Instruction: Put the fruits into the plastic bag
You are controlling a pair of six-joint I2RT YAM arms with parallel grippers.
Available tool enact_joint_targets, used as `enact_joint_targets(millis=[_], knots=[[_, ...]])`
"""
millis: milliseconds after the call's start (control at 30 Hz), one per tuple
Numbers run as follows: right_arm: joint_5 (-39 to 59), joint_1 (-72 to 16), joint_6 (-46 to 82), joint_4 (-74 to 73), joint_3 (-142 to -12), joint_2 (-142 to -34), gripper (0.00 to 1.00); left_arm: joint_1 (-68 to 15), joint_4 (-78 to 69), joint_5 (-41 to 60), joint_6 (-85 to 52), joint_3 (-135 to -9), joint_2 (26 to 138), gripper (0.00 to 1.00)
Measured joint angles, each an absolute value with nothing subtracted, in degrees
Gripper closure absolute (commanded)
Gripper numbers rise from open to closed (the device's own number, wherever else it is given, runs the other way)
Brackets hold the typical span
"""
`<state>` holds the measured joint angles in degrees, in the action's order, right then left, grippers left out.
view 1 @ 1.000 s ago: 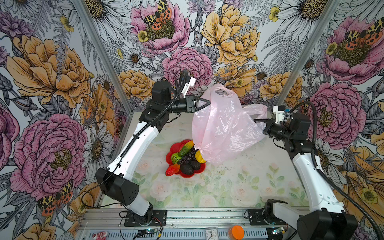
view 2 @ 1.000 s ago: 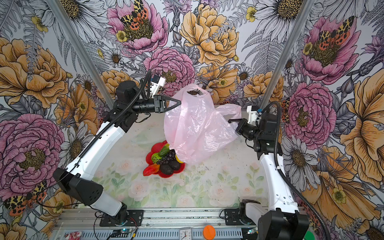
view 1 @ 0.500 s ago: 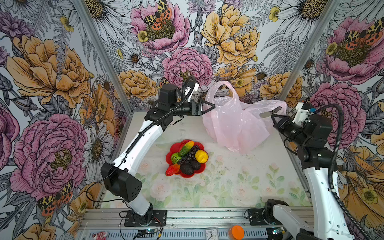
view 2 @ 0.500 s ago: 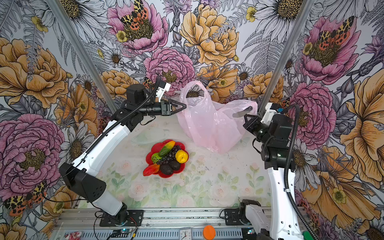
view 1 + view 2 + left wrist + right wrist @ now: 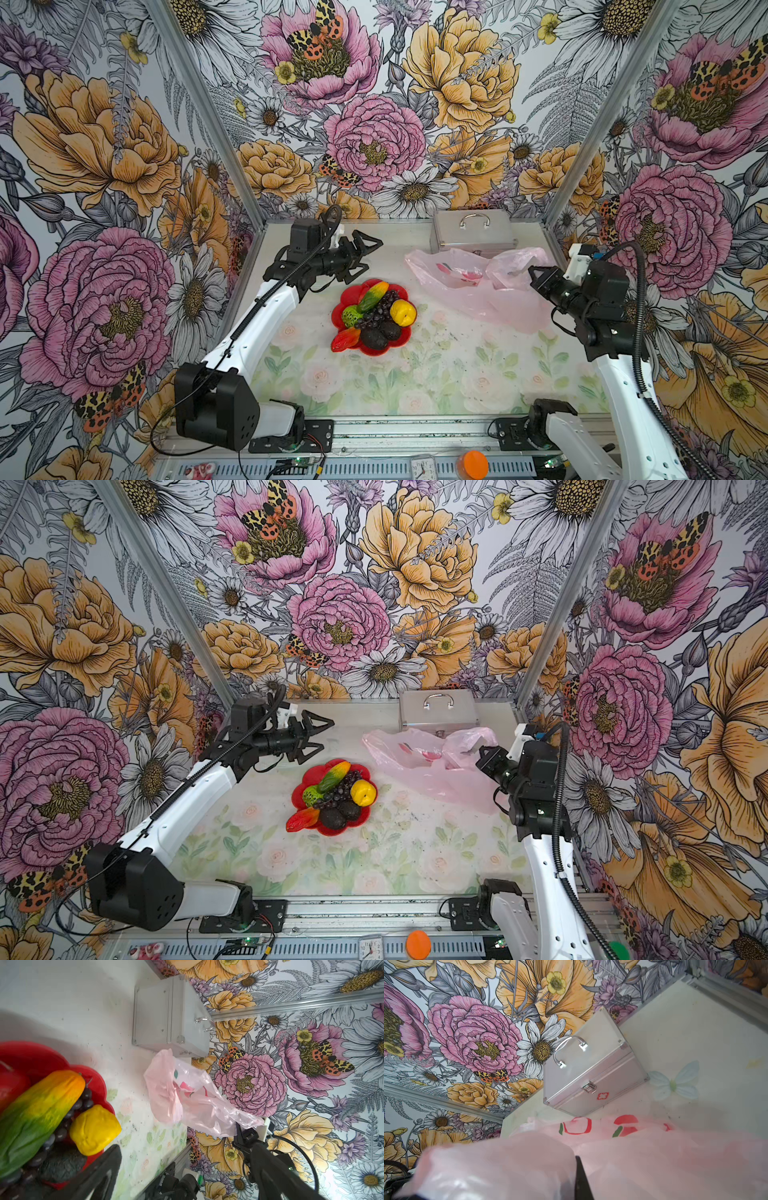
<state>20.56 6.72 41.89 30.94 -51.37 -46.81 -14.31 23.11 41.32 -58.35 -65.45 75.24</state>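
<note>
Now, fruits: small toy fruits point(image 5: 376, 318) piled on red flower-shaped plate point(image 5: 352, 292), mid desk point(image 5: 415, 374), near left hand point(image 5: 372, 256), the nearer one.
Long axis: green-orange elongated fruit point(image 5: 372, 293) slants, orange end nearest that hand.
Left hand: spread wide, empty, level.
Right hand point(image 5: 535, 275): clenched on slumped pale-pink crinkly plastic bag point(image 5: 478, 291), right of plate.

The plastic bag point(image 5: 478, 291) now flat on the table point(image 5: 415, 374); left gripper point(image 5: 374, 256) spread wide, off it.

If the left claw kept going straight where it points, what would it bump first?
Most likely the pink plastic bag. The open left gripper points across at it, nothing between. Height is unclear, so it might pass above, toward the silver case.
</note>
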Motion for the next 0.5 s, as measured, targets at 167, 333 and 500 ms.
enact_joint_targets(millis=[167, 333, 500], knots=[[20.53, 4.78, 43.94, 30.87, -47.05, -46.00, 1.00, -16.40, 22.96, 41.36, -65.52, -57.25, 68.64, 0.01], [20.62, 4.43, 44.84, 30.30, -47.03, -46.17, 1.00, -18.61, 21.17, 41.30, -69.32, -55.18, 70.00, 0.01], [20.75, 3.92, 46.35, 29.91, -46.81, -45.63, 1.00, -21.93, 16.86, 41.34, -70.22, -59.20, 80.84, 0.01]])
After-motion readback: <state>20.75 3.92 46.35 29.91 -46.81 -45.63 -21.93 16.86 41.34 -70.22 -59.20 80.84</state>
